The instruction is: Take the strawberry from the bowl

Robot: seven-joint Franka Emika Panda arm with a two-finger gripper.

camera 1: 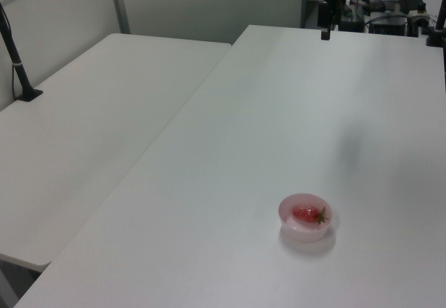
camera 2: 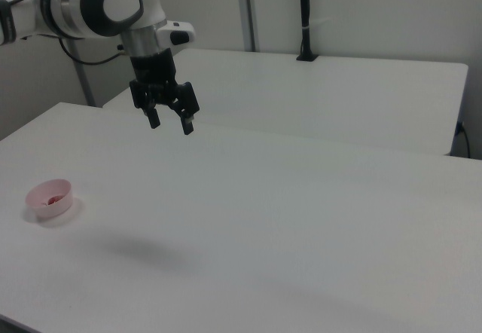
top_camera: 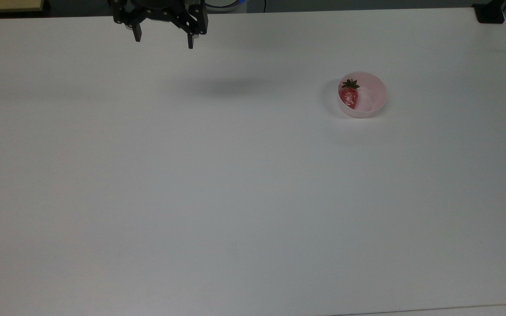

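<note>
The strawberry is seen lying inside the bowl, pressed against the wall on the top view's left. The gripper is held high and well apart from the bowl, fingers spread wide. No finger is caught on that wall, and the bowl is upright.

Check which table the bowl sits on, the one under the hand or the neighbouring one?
The bowl, strawberry inside, sits on the table under the hand; the neighbouring table has a black post.
</note>
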